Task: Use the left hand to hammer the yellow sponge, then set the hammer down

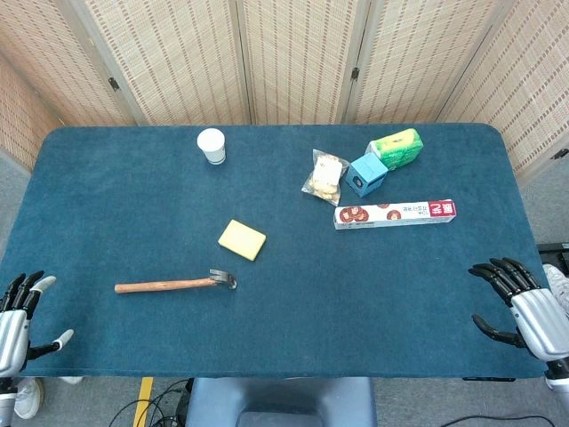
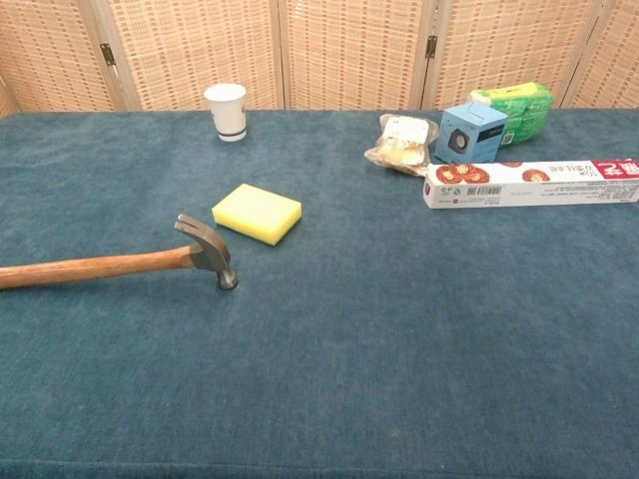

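Note:
A yellow sponge lies flat on the blue table. Just in front of it lies a hammer with a wooden handle pointing left and a dark metal head on the right, close to the sponge but apart from it. My left hand hovers over the table's near left corner, fingers spread, holding nothing, well left of the handle's end. My right hand hovers over the near right edge, fingers spread and empty. Neither hand shows in the chest view.
A white paper cup stands at the back. At the back right are a snack bag, a blue box, a green pack and a long white box.

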You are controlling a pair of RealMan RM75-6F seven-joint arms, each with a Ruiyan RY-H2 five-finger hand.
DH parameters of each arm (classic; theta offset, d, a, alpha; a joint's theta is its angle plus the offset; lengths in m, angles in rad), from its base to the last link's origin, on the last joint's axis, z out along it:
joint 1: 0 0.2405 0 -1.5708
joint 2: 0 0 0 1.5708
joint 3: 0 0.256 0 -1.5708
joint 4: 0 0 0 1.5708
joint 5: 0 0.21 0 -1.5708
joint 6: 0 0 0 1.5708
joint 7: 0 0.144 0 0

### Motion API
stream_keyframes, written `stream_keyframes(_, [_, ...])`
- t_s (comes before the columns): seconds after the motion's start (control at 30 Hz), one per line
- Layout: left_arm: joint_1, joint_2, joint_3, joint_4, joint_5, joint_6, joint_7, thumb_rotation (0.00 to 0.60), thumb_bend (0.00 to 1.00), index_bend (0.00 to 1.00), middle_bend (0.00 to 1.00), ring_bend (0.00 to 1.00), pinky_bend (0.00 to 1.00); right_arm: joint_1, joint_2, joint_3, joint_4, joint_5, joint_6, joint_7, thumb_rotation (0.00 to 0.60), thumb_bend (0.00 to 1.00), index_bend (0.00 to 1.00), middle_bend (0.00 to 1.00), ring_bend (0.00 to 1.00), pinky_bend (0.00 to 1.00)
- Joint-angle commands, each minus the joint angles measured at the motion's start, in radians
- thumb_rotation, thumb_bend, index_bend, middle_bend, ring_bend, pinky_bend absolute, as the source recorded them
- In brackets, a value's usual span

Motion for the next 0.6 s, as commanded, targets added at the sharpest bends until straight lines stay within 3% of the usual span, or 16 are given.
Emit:
stream_keyframes(0.03, [-0.005,-0.002,-0.003,-0.003,-0.003,-0.005,0.004,0.6,0.15,0.21,0.13,0.07,0.23,0.002,-0.002,0.002,0.001,0.0,0.003,0.001,0.6,0.19,0.21,0.22,0.12,0.12])
stream_keyframes(0.33, [-0.03,-0.007,-0.021,-0.004,0.003,-0.023,0.004,0.6,0.15,0.26,0.13,0.07,0.23,-0.016,0.014,0.004,-0.006,0.007,0.04,0.0,0.6,0.19,0.21,0.22,0.12,0.12])
stream_keyframes(0.6, [-0.126,-0.012,-0.05,0.005,0.006,-0.144,-0.022,0.6,0.15,0.25,0.16,0.09,0.23,-0.019,0.024,0.006,-0.009,0.005,0.055,0.005,0.6,0.19,0.21,0.22,0.12,0.12])
